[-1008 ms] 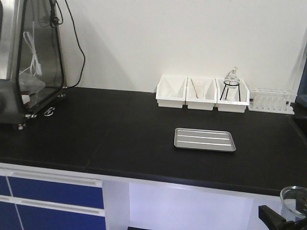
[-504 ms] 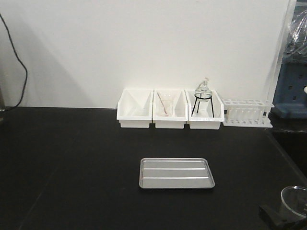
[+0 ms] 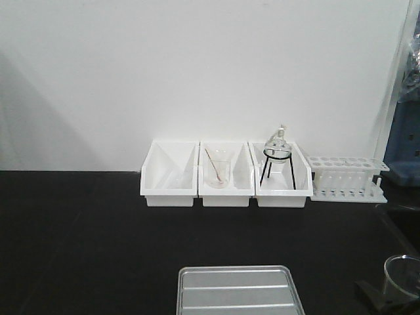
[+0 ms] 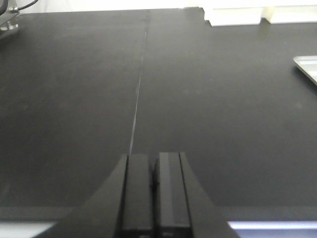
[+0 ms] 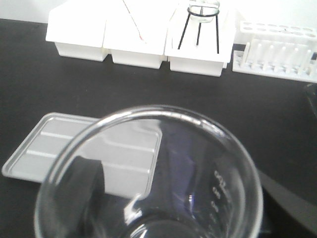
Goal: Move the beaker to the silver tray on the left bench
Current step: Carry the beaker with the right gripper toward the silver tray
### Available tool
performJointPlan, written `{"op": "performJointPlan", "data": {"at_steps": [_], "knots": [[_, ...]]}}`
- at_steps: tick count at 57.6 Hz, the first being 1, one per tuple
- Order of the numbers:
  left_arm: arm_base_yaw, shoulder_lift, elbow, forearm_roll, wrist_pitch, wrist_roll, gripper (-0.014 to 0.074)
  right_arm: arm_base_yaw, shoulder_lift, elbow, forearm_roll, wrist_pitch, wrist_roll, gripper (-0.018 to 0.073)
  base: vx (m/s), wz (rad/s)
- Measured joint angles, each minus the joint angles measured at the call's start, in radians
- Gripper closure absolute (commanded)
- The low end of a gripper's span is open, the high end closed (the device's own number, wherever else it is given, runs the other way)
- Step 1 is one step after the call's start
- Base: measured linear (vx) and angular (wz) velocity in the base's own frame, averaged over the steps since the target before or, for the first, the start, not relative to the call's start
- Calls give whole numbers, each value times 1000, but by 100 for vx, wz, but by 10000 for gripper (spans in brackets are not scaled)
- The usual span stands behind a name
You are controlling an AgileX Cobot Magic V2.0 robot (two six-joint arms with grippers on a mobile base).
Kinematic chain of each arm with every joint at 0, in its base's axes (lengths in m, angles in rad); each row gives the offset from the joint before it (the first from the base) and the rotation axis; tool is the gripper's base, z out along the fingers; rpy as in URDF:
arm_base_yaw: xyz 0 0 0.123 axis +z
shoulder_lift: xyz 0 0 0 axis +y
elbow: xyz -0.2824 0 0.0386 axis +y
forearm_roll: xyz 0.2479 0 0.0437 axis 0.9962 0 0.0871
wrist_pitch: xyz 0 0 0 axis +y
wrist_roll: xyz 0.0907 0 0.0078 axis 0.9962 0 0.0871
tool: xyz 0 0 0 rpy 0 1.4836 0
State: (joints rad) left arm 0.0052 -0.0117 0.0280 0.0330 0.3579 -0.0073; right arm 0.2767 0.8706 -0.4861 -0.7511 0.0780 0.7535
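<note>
Right now your right gripper (image 5: 188,191) has its fingers closed on the beaker (image 5: 148,173), one dark pad showing through the glass wall on each side. The grip sits low on the body and leaves the round rim free and facing up, so the base should go down flat when you lower it. In the front view the beaker (image 3: 403,275) hangs at the far right, well apart from the silver tray (image 3: 236,279), which lies flat on the bench (image 3: 79,243) in front of the white bins (image 3: 224,177). From the right wrist the silver tray (image 5: 74,148) sits ahead and to the left with nothing between, so you likely need a plain sideways carry, then a descent. Your left gripper (image 4: 154,161) has its fingers pressed together on nothing, parked low over bare black worktop, with only a corner of the tray at its view's right edge, probably to stay out of the way.
</note>
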Motion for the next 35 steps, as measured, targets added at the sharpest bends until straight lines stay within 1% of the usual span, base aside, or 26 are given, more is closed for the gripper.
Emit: {"op": "performJointPlan", "data": {"at_steps": [18,35], "knots": [[0,0,0,0,0,0,595,0,0,0,0,0,0,566,25,-2],[0,0,0,0,0,0,595,0,0,0,0,0,0,566,8,-7]]}}
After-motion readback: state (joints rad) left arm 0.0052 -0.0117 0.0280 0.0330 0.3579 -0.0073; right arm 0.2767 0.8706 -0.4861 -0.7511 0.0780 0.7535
